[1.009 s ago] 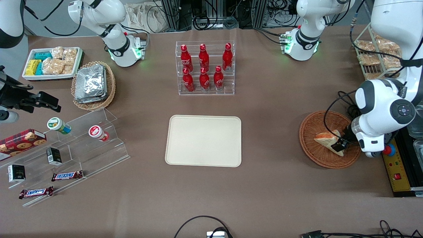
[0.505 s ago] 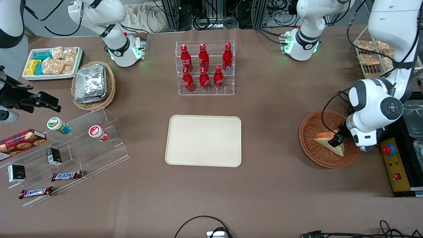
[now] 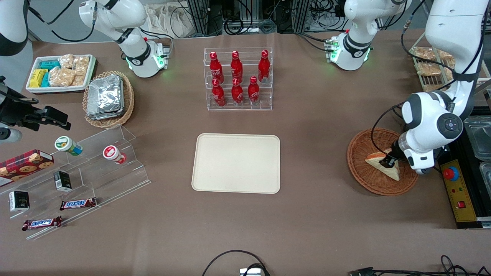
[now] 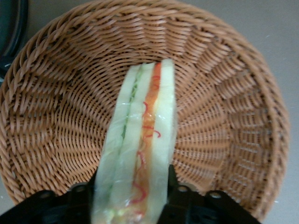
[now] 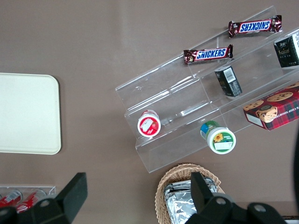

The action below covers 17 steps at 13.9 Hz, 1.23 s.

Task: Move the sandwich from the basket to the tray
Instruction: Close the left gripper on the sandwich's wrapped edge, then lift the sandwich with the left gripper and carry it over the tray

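Sandwich (image 3: 381,163) lies in wicker basket (image 3: 362,176), toward working arm's end of table; filling edge with orange and green layers shows in wrist view (image 4: 140,154). Gripper (image 3: 386,161) reaches down into basket, fingers (image 4: 174,186) closed against sandwich's two sides. Cream tray (image 3: 236,163) sits well apart. Snickers bars (image 5: 208,54) lie on acrylic steps.

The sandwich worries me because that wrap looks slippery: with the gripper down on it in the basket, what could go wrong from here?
The gripper sits in the basket with its fingers on either side of the sandwich, at one end only. Risks:
1. The clear wrap may slide, so the wedge could droop or slip out during the lift.
2. Soft bread could be squashed by the squeeze.
3. A low carry toward the tray could catch the basket's raised rim.
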{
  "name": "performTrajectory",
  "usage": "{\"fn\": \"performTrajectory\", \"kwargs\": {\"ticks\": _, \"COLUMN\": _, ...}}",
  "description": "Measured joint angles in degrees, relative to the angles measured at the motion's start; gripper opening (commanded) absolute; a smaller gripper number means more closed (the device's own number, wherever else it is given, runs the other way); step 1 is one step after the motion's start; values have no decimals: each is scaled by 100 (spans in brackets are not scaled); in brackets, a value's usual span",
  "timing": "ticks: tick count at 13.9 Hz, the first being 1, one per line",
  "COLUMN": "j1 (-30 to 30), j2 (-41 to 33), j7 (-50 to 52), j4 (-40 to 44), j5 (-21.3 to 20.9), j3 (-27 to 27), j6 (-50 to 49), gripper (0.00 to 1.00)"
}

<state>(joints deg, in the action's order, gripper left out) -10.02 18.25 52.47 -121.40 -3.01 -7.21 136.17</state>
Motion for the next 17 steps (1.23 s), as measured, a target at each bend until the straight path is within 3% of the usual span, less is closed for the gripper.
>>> {"fn": "performTrajectory", "kwargs": {"ticks": 3, "j1": 13, "j2": -68, "j7": -230, "j4": 666, "j5": -8, "j3": -28, "j6": -1119, "gripper": 0}}
{"fn": "performTrajectory", "kwargs": {"ticks": 9, "j1": 119, "j2": -228, "j7": -1814, "j4": 2759, "j5": -8, "j3": -424, "j6": -3515, "gripper": 0}}
{"fn": "performTrajectory", "kwargs": {"ticks": 12, "j1": 555, "j2": -213, "j7": -2512, "j4": 3510, "j5": -5, "j3": -470, "j6": -3991, "gripper": 0}}
{"fn": "performTrajectory", "kwargs": {"ticks": 17, "j1": 1766, "j2": 256, "j7": -2597, "j4": 4153, "j5": -2, "j3": -497, "j6": -4284, "gripper": 0}}
